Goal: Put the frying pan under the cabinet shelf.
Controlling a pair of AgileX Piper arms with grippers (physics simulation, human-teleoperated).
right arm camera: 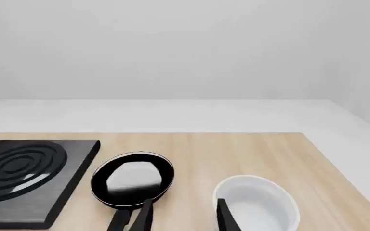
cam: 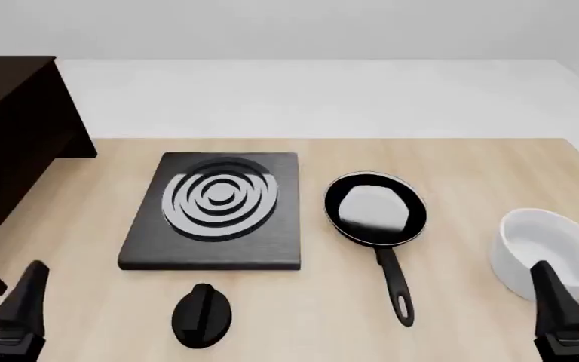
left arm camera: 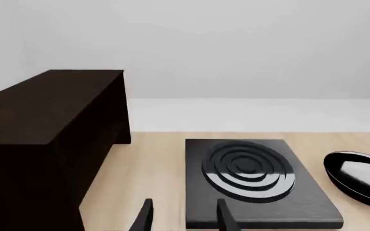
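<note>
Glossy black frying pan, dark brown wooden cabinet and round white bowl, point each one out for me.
Glossy black frying pan (cam: pixel 375 209), front view, on its shiny inner base.
Dark brown wooden cabinet (left arm camera: pixel 44 103), left wrist view, on its flat top board.
Round white bowl (right arm camera: pixel 257 204), right wrist view, on its inside.

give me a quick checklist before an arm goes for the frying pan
1. Frying pan free on the table, not on the stove plate: ok.
2. Pan handle unobstructed, pointing back toward the arms: ok.
3. Right tool open and empty: ok.
4. Left tool open and empty: ok.
5. White bowl clear of the pan, though close to the right tool: ok, watch it.
6. Space under the cabinet shelf clear for the pan: cannot tell, the underside is dark and partly out of view.
</note>
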